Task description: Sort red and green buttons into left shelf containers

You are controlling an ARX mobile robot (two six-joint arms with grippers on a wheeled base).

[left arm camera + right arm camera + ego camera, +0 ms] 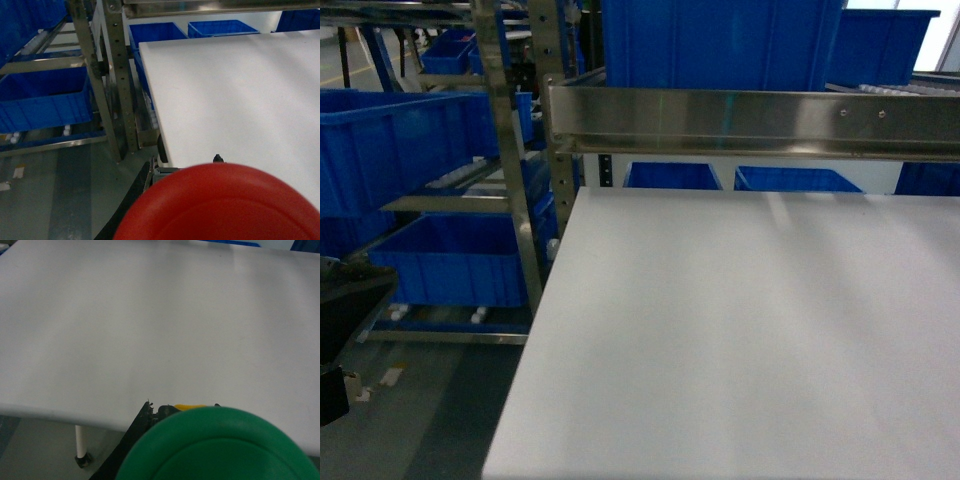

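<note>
Red button cap (pixel 220 205) filling left wrist view, green button cap (pixel 220 445) filling right one, gripper states can't tell, white counter (pixel 740 330) ahead, blue bins (pixel 450 260) on left shelf

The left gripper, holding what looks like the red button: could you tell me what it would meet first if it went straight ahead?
Probably the white table: the red cap faces across its top. The blue bins stand off to the left. Depth is unclear.
</note>
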